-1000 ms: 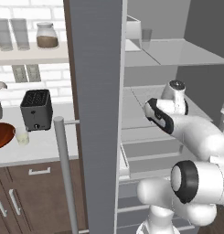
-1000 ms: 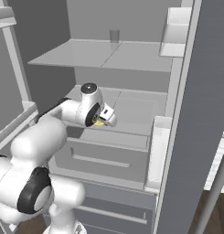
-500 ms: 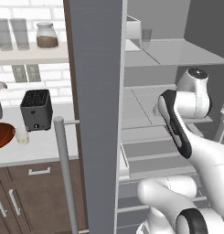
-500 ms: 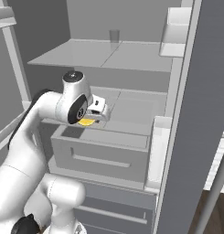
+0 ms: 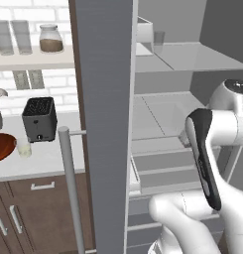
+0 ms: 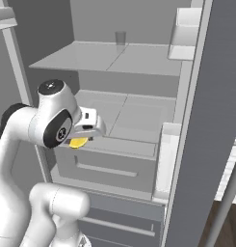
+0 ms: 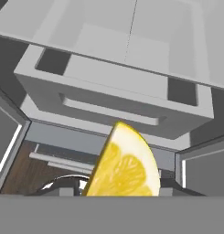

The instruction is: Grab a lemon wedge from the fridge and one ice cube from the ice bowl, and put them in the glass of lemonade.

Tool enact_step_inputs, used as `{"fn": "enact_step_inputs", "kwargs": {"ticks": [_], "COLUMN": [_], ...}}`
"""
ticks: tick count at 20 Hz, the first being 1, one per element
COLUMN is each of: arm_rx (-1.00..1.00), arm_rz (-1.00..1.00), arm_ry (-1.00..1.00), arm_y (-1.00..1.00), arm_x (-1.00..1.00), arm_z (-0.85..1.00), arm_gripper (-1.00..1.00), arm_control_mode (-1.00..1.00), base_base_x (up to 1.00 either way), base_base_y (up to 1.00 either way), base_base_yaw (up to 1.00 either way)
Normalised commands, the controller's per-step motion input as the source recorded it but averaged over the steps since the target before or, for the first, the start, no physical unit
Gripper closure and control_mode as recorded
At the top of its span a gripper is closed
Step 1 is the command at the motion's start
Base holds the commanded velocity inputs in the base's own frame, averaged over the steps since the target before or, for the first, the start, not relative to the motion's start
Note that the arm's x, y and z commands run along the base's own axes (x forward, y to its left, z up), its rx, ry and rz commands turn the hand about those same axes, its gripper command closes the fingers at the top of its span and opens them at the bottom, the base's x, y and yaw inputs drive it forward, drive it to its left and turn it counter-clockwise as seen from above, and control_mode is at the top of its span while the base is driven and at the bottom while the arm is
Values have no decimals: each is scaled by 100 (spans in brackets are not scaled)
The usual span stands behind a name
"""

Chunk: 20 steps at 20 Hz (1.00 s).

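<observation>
Fridge [image 6: 196,120] stands open; its door w/ a long silver handle [image 5: 68,183] splits the left base view, table [image 5: 48,158] at 9 o'clock w/ black toaster [image 5: 39,118], ice bowl [image 5: 1,147] and glass of lemonade [image 5: 25,149] beside it. Tool [image 6: 85,137] is clenched on the lemon wedge [image 7: 125,167], in front of the fridge drawer [image 7: 113,105]. Wedge sits between the tips, point toward 12 in hand view, long axis upright, cut face to camera.

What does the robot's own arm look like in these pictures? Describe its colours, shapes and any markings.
The arm is made of glossy white, rounded, tube-like segments. Its joints carry dark grey to black parts: a round dark cap on top of one joint and a long dark oval panel along another link. The gripper has a boxy white body. No cables or lettering are visible.
</observation>
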Motion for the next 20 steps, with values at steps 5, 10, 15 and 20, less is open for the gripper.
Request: {"fn": "enact_step_inputs", "kwargs": {"ticks": [5,10,15,20], "arm_rx": [0,0,0,0], "arm_rz": [19,0,0,0], "arm_ry": [0,0,0,0], "arm_y": [5,0,0,0], "arm_x": [-53,0,0,0], "arm_z": [0,0,0,0], "arm_gripper": [100,100,100,100], "arm_control_mode": [-100,-100,100,100], "base_base_x": [0,0,0,-89], "base_base_y": [0,0,0,-17], "base_base_yaw": [0,0,0,0]}}
